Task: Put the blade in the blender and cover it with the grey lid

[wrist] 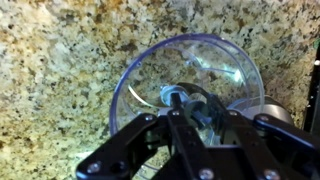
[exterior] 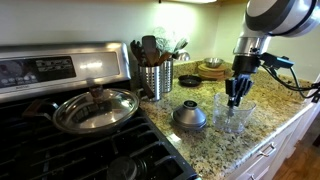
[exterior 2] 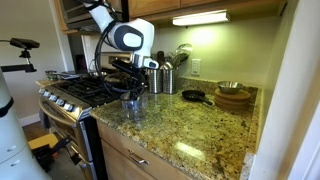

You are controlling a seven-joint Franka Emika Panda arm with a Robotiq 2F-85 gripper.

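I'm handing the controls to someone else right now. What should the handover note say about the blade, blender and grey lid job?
Claw: looks shut on the blade, at the blender's mouth.
Blender: upright on the granite counter, uncovered.
Grey lid: knob up on the counter beside the blender, apart from it.
Done: blade is gripped and over the blender; whether it is seated cannot be told.
Left: lower and release the blade, then pick up the grey lid and cover the blender.
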